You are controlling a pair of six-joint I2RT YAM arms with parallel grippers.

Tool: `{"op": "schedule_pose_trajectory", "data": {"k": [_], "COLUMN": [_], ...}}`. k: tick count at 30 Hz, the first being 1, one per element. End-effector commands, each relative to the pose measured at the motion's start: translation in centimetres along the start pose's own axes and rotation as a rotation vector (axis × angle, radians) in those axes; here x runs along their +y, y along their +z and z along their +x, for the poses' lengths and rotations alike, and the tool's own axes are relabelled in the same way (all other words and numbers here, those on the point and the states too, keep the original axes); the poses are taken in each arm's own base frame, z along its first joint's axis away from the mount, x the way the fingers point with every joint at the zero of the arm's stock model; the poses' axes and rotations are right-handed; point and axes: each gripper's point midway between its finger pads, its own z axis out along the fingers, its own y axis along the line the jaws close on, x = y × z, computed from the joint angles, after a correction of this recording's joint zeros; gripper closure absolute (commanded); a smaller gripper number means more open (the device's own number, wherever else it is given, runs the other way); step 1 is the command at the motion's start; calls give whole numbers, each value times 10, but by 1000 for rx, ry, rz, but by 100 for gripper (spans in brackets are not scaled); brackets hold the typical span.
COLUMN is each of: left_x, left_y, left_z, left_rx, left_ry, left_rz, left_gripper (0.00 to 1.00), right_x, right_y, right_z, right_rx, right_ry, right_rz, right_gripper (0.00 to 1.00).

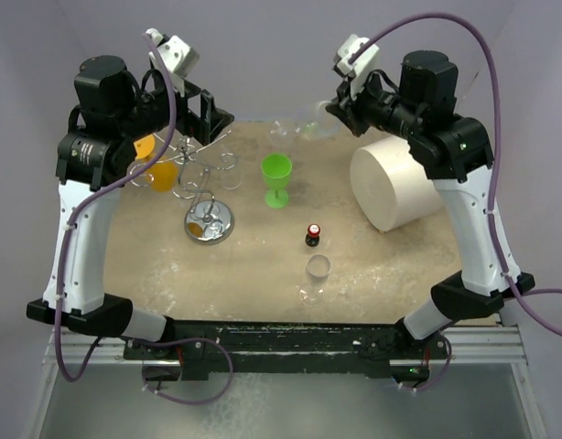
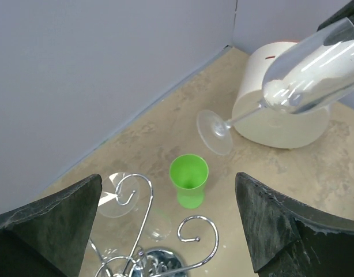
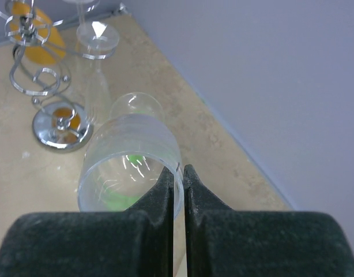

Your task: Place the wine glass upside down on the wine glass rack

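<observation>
My right gripper (image 1: 338, 108) is shut on the rim of a clear wine glass (image 1: 302, 129) and holds it on its side in the air, foot pointing left, over the far part of the table. In the right wrist view the fingers (image 3: 165, 190) pinch the glass wall (image 3: 131, 153). In the left wrist view its bowl (image 2: 315, 75) and foot (image 2: 214, 131) hang to the right of the rack. The silver wine glass rack (image 1: 209, 222) stands at the left, curled arms (image 2: 197, 231) up. My left gripper (image 1: 212, 117) is open and empty above the rack.
An orange glass (image 1: 157, 171) and a clear glass (image 2: 116, 193) hang on the rack. A green cup (image 1: 276, 176) stands mid-table. A big white cylinder (image 1: 395, 183) lies at the right. A small red-capped bottle (image 1: 312, 235) and another clear glass (image 1: 316, 274) stand nearer the front.
</observation>
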Motion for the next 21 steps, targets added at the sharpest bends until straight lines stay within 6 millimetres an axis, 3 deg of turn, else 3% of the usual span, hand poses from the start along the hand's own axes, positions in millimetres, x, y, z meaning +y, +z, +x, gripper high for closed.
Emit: {"op": "schedule_pose_trajectory", "data": {"k": [1,7,11,18,21], "left_x": [-7,-10,-14,-2,-5], "left_y": [6,30,46,63,66], "left_z": [-31,-27,-20,-8,-1], "left_rx": [-110,-107,-102,-80,-64], "left_ry": [-94,-269,-337,-413,-441], "left_rz": [55,112,172,126,147], "left_gripper": [0,8,13,21,25], "right_x": [-26,-36,-30,-25,-22], "right_y": [-5,-3,-5,-13,-15], "right_z": [-54,-91,-107,-118,-118], "right_rx": [-168,-315,-368,-402,-404], "right_ry": [51,69,92,122,129], "right_rz": [110,134,88,65,50], "right_gripper": [100,100,100,100,100]}}
